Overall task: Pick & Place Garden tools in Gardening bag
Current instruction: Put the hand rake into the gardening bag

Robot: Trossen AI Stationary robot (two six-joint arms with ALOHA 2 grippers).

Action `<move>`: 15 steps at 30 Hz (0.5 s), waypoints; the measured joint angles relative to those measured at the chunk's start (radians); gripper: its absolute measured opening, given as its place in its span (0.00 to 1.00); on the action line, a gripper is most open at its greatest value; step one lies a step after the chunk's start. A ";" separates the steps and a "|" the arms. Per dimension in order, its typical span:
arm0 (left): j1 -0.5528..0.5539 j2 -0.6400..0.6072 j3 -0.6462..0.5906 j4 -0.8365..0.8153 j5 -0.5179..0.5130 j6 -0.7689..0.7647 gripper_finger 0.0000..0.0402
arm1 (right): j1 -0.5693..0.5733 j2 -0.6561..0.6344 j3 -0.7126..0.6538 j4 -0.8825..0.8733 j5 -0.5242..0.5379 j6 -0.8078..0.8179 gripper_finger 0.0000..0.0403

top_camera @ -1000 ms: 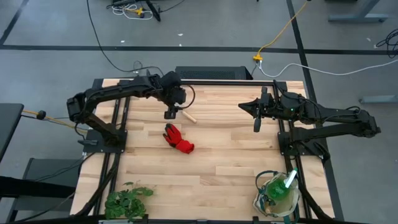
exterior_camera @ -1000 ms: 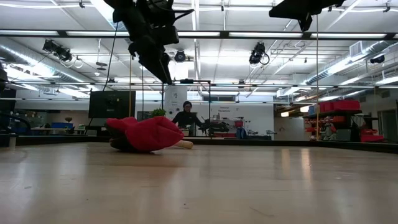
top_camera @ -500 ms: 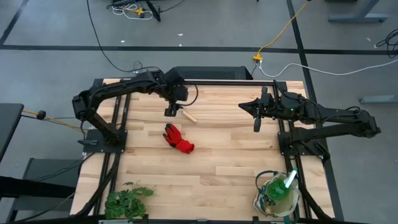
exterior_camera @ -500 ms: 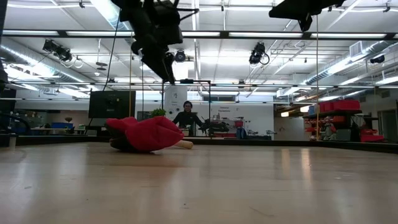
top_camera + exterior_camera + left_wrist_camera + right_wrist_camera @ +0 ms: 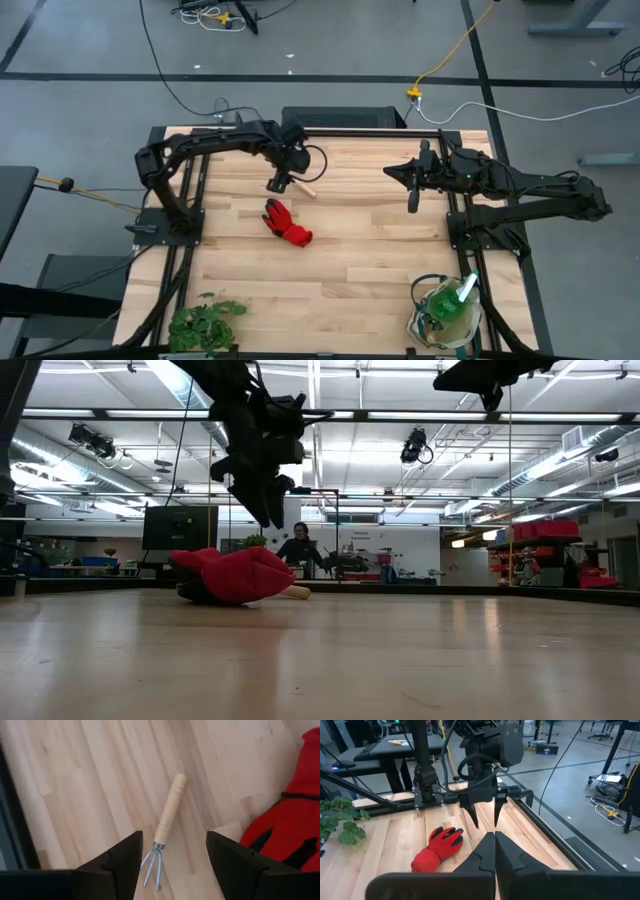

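Bright, even light falls from ceiling strips (image 5: 180, 385) above me. My counter (image 5: 400, 660) shines with soft glare in the low view, blurred up close. My left fingers (image 5: 122, 865) loom dark and soft-edged; shadows stay faint.

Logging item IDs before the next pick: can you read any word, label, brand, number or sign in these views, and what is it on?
None can be read.
hand rake: bare wooden handle, no marking.
red glove: no visible label.
gardening bag: no print shows.
Room screens and signs in the low view: too small to read.
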 joint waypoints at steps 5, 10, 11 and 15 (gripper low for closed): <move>0.000 0.043 0.000 -0.001 -0.001 0.042 0.57 | 0.000 0.000 0.000 -0.026 0.000 0.000 0.00; 0.000 0.077 0.000 0.003 0.001 0.055 0.57 | 0.000 0.000 0.000 -0.032 0.000 0.000 0.00; 0.000 0.084 0.000 0.002 0.001 0.055 0.57 | 0.000 0.000 0.000 -0.032 0.000 0.000 0.00; 0.000 0.111 0.000 0.002 0.001 0.055 0.57 | 0.000 0.000 0.000 -0.033 0.000 0.000 0.00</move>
